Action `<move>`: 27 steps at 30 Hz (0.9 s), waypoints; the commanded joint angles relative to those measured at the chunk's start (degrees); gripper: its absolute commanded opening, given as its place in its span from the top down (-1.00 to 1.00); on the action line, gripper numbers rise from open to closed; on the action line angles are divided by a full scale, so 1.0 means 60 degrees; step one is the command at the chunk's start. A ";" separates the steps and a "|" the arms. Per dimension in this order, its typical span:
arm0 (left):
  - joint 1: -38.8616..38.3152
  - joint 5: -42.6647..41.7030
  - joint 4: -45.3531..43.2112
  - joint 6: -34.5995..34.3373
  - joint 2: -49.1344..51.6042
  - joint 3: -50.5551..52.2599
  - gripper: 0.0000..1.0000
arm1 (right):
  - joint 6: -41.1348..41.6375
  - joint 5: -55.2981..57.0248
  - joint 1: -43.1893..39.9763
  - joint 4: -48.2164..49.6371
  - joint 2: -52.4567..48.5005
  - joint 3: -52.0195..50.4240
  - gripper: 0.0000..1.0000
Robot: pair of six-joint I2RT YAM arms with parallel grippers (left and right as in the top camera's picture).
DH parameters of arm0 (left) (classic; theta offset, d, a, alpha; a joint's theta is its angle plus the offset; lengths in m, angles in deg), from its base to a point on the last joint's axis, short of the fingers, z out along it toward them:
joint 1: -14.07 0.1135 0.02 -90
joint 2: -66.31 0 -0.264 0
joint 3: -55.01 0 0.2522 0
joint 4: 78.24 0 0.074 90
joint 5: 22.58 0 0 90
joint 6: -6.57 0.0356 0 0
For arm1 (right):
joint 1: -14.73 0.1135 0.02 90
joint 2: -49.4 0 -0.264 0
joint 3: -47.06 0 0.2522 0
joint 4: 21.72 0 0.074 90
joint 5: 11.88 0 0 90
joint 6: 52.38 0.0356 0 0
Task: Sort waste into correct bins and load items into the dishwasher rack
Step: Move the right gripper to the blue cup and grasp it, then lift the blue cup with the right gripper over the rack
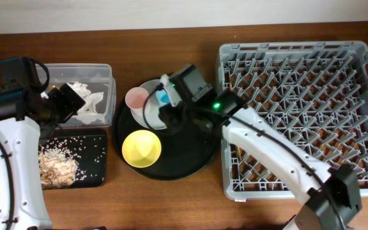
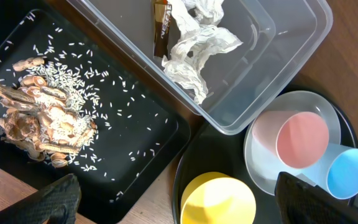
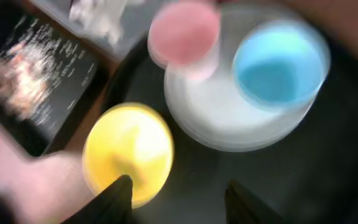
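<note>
The pink cup (image 1: 137, 98) and light-blue cup (image 1: 163, 98) stand on the pale plate (image 1: 151, 86). Plate and yellow bowl (image 1: 141, 148) share the round black tray. My right gripper (image 1: 171, 120) hovers over that tray. In the blurred right wrist view it (image 3: 179, 202) is open and empty, with the bowl (image 3: 128, 149) by its left finger. The left gripper (image 1: 69, 101) is wide open over the bins, its fingers (image 2: 58, 199) far apart. Tissue (image 2: 194, 46) and wrapper (image 2: 161, 25) lie in the clear tub (image 2: 278, 37). Scraps (image 2: 42, 124) and rice lie in the flat black tray (image 2: 142, 124).
The grey dishwasher rack (image 1: 299, 108) fills the right side of the table, and my right arm reaches across its front left corner. The round black tray (image 1: 190, 160) sits between the bins and the rack. Bare wood runs along the back edge.
</note>
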 commanded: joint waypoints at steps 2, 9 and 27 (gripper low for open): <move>0.0022 -0.0029 0.0011 0.0015 -0.0164 -0.0062 -0.98 | -0.1537 0.1552 0.0208 0.1067 -0.0794 0.0146 -0.37; 0.0022 -0.0025 0.0011 0.0015 -0.0164 -0.0062 -0.98 | -0.2634 0.1606 -0.0186 0.2448 -0.1515 0.0146 0.42; 0.0022 -0.0025 0.0011 0.0015 -0.0164 -0.0062 -0.98 | -0.2856 0.1621 -0.0259 0.2940 -0.1705 0.0149 0.92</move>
